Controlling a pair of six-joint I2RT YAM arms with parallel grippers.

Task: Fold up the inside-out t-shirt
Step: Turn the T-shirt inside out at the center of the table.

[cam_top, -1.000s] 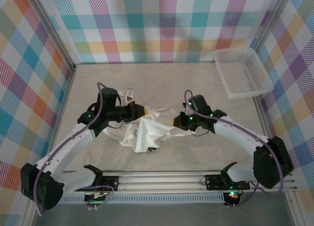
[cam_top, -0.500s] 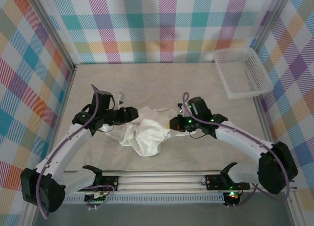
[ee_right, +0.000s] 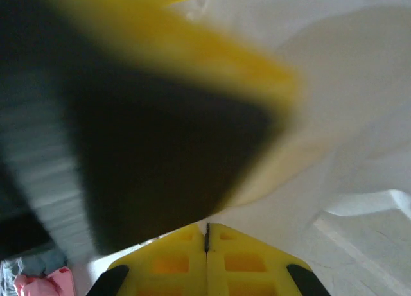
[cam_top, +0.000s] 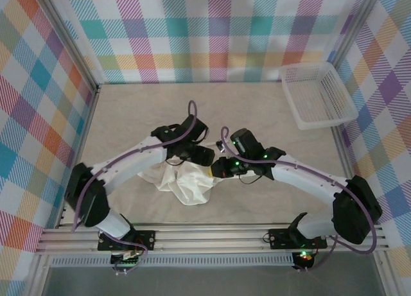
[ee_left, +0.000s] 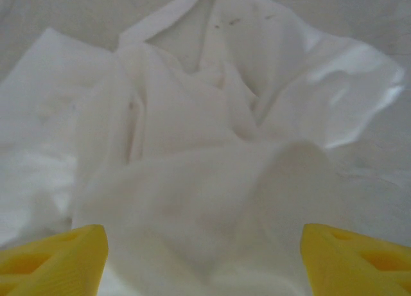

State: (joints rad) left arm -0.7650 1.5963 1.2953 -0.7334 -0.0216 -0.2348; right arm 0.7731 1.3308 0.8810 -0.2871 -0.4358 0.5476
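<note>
T-shirt [cam_top: 186, 183] lies crumpled on your counter [cam_top: 128, 110], at 7 o'clock from its middle. Your left tool [ee_left: 203, 251] stands wide open over the heap, white cloth bulging between its yellow fingers [ee_left: 54, 257]. Your right tool [ee_right: 207, 241] is pressed closed at 3 o'clock of it. Mesh basket [cam_top: 318, 94] sits at 2 o'clock

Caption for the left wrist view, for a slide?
Left gripper open over the crumpled white t-shirt, yellow fingertips wide apart.

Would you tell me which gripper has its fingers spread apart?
The left gripper: its yellow fingers stand wide apart over the t-shirt; those of the right gripper are pressed together.
</note>
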